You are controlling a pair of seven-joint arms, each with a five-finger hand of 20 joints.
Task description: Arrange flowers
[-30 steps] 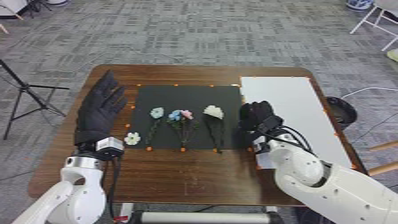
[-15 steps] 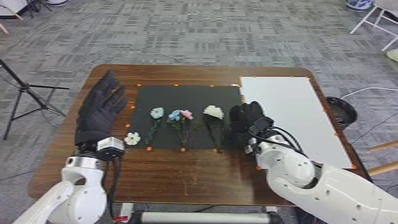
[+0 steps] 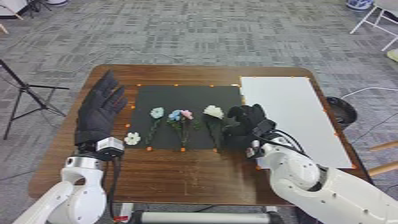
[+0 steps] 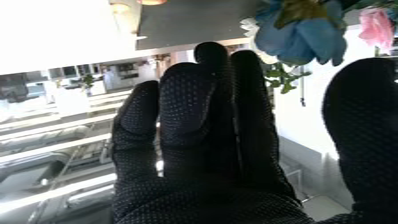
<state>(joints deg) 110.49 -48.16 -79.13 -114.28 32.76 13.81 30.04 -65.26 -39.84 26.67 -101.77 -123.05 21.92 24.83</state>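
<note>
The whole arrangement is seen in the head view: on a brown wooden table, a black rectangular mat carries, from its left edge rightward, a pale bluish-white flower, a blue flower beside a pink flower, and a larger creamy-white flower, stems toward the near edge; a small white blossom lies by the near-left corner. The right wrist view shows the blue petals close up near the fingertips, with the pink flower, green leaves and whitish petals partly hidden behind the blue; which flower these belong to cannot be told. Glove and stems merge darkly, so any contact is unclear. The right hand is over the mat's right edge, beside a white rectangular sheet; its fingers are extended, thumb well apart, grasping nothing. The left hand is held open above the table's left edge, fingers pointing away.
</note>
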